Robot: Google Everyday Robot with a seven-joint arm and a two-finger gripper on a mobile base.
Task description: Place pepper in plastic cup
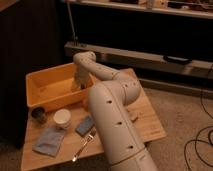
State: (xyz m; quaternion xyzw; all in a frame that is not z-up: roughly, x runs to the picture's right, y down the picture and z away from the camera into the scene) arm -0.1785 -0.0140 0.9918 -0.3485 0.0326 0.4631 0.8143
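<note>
The white, hole-dotted robot arm (112,115) rises from the near edge of the light wooden table (150,125), bends over its middle and turns down near the middle of the far edge. There the gripper (78,81) hangs inside the open yellow-orange plastic bin (50,99), low against the bin's right-hand side. It is partly open; whether it holds or touches anything cannot be told.

The slender green pepper and the translucent light-green plastic cup cannot be made out; the arm covers much of the table's middle.

In front of the bin, near the left edge, stands a small dark cup (38,114), with a white round cup (62,118) just beside it. A blue rectangular sponge (85,125) lies between the white cup and the arm. A crumpled grey-blue cloth (49,140) lies toward the near left corner, and a metal fork (84,144) lies slantwise near the near edge.
</note>
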